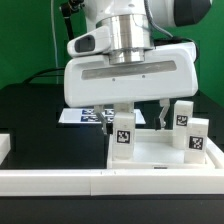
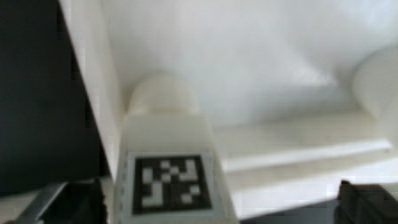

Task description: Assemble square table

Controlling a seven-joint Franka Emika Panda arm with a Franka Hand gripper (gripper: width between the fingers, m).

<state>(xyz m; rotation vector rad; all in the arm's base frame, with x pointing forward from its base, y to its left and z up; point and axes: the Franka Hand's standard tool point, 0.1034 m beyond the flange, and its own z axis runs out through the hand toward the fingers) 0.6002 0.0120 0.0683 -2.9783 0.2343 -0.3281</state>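
The white square table top point(image 1: 150, 152) lies tray-like on the table, and its inside fills the wrist view point(image 2: 267, 90). A white leg with a tag point(image 1: 123, 137) stands upright on its corner at the exterior view's left. The same leg shows in the wrist view point(image 2: 171, 165). My gripper point(image 1: 140, 118) is straight above the top, open, with the jaws on either side of this leg. In the wrist view the gripper point(image 2: 214, 205) has the leg close to one finger point(image 2: 63, 205), and a wide gap separates it from the other finger point(image 2: 370, 200). Two more tagged legs point(image 1: 183, 114) point(image 1: 197, 138) stand at the right.
The marker board point(image 1: 88, 116) lies on the black table behind the top. Long white border rails point(image 1: 100, 182) run along the front, and a white block point(image 1: 4, 148) stands at the exterior view's left edge.
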